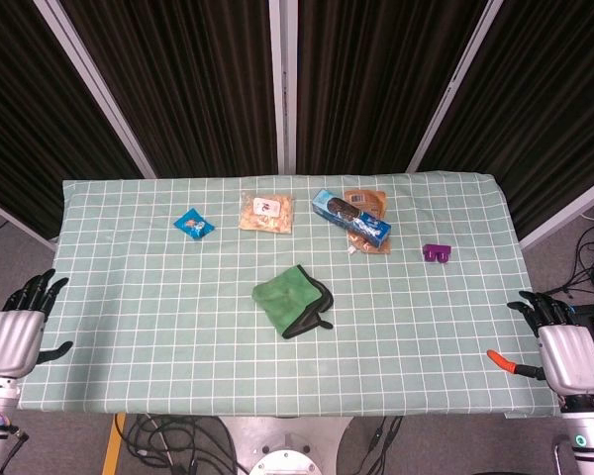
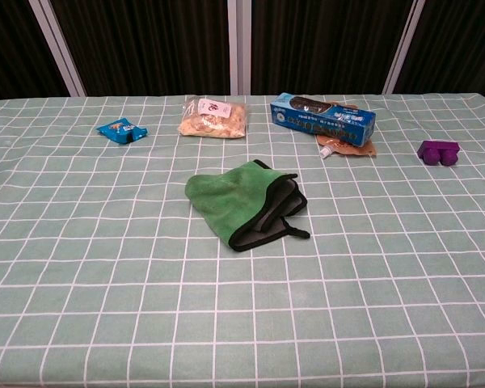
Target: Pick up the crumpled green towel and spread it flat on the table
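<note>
Both hands apart from towel (image 1: 293,300): left hand (image 1: 20,321), right hand (image 1: 562,348) at table edges, empty.

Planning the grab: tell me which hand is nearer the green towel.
Neither clearly: the green towel lies mid-table, the left hand off the table's left edge, the right hand off the right edge, roughly equally far.

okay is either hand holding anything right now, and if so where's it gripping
Nothing is held. The left hand and right hand hover above the table edges, fingers apart. The green towel lies crumpled mid-table, untouched.
</note>
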`<action>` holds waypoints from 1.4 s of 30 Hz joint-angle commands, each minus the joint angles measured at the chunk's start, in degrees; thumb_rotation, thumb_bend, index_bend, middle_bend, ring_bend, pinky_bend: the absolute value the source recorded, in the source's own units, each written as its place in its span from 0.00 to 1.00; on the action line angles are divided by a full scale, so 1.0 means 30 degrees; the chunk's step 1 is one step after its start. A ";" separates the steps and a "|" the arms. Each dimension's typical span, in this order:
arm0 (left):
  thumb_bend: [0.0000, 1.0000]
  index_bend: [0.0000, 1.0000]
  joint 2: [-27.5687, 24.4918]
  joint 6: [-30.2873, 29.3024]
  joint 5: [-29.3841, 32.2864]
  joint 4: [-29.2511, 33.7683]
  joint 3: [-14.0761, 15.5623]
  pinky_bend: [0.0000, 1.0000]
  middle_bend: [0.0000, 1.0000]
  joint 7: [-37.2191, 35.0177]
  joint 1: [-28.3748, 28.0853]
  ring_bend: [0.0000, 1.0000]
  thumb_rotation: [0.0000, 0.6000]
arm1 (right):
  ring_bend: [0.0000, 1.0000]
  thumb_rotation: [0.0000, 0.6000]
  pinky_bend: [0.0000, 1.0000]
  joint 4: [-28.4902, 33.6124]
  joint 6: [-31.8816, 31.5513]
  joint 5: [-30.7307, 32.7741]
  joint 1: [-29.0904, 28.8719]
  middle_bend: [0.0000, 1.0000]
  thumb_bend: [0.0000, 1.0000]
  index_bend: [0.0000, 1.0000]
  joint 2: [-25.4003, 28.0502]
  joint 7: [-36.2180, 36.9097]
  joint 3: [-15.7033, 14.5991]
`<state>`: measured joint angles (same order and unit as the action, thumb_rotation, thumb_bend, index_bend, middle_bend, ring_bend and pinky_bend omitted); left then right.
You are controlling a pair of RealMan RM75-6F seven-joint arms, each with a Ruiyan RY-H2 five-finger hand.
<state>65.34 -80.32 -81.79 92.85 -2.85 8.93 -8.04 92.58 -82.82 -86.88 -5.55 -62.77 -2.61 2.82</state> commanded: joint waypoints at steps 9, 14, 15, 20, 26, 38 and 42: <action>0.09 0.17 0.0172 -0.0420 -0.0156 -0.0141 -0.0085 0.22 0.15 0.0024 0.0058 0.10 1.00 | 0.13 0.60 0.18 -0.0066 -0.0121 -0.0281 0.0006 0.16 0.00 0.28 0.0099 0.0579 -0.0074; 0.09 0.17 0.0633 -0.1274 -0.0501 -0.0690 -0.0386 0.22 0.15 0.0136 0.0112 0.10 1.00 | 0.14 0.60 0.18 -0.0226 -0.0411 -0.0768 0.0012 0.16 0.02 0.31 0.0089 0.1118 -0.0147; 0.09 0.17 0.0710 -0.1394 -0.0506 -0.0760 -0.0437 0.22 0.15 0.0190 0.0128 0.10 1.00 | 0.14 0.60 0.18 -0.0272 -0.0469 -0.0830 0.0017 0.16 0.02 0.31 0.0075 0.1187 -0.0151; 0.09 0.17 0.0829 -0.1483 -0.0331 -0.0847 -0.0595 0.22 0.15 0.0478 0.0107 0.10 1.00 | 0.14 0.59 0.18 -0.0409 -0.0499 -0.0906 -0.0009 0.16 0.02 0.32 0.0010 0.1353 -0.0157; 0.09 0.17 0.1005 -0.1494 0.0113 -0.0924 -0.0827 0.22 0.15 0.0960 0.0080 0.10 1.00 | 0.13 0.61 0.18 -0.0704 -0.0055 -0.1543 -0.0457 0.16 0.06 0.33 -0.0112 0.1732 -0.0316; 0.09 0.17 0.1068 -0.1477 0.0722 -0.0360 -0.0957 0.22 0.15 0.1835 0.0129 0.10 1.00 | 0.12 0.72 0.18 -0.1727 0.3695 -0.4520 -0.5153 0.16 0.08 0.39 -0.1957 0.2352 0.0348; 0.09 0.17 0.1028 -0.1641 0.0840 -0.0170 -0.1034 0.22 0.15 0.1861 0.0212 0.10 1.00 | 0.12 0.72 0.18 -0.2643 0.5379 -0.4764 -0.7149 0.16 0.08 0.39 -0.3464 0.2843 0.0835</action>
<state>68.44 -85.22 -79.28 92.32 -5.93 14.51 -7.42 86.75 -69.91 -100.11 -23.48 -70.11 4.72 4.12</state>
